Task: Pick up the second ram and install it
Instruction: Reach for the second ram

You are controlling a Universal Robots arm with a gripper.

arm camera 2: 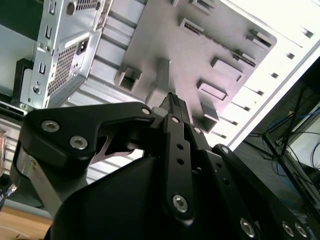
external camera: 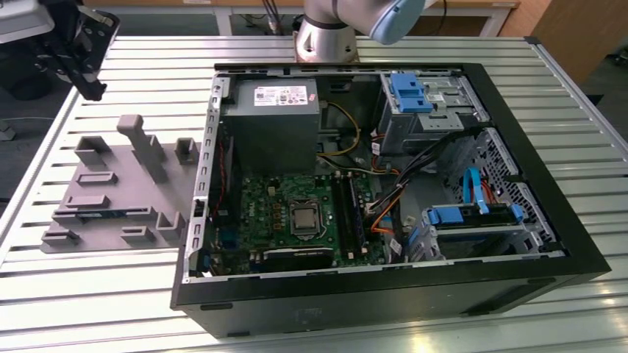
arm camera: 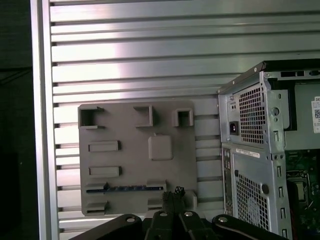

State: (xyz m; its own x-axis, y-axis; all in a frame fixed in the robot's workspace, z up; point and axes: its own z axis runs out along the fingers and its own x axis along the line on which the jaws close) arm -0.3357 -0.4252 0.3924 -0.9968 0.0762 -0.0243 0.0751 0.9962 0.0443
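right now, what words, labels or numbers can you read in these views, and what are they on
No text is clear enough to quote.
Power supply label: printed, too small to read.
White sticker on the computer case rear: too blurred to read.
Second ram in the grey fixture: no legible print.

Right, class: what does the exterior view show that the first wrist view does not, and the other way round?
Exterior view: the blue drive bays, the cables and the arm's base. First wrist view: the rear grilles and power socket of the case. Both: the grey tray on the slatted table, the blue ram lying in one of its slots, part of the motherboard, and the empty claw.
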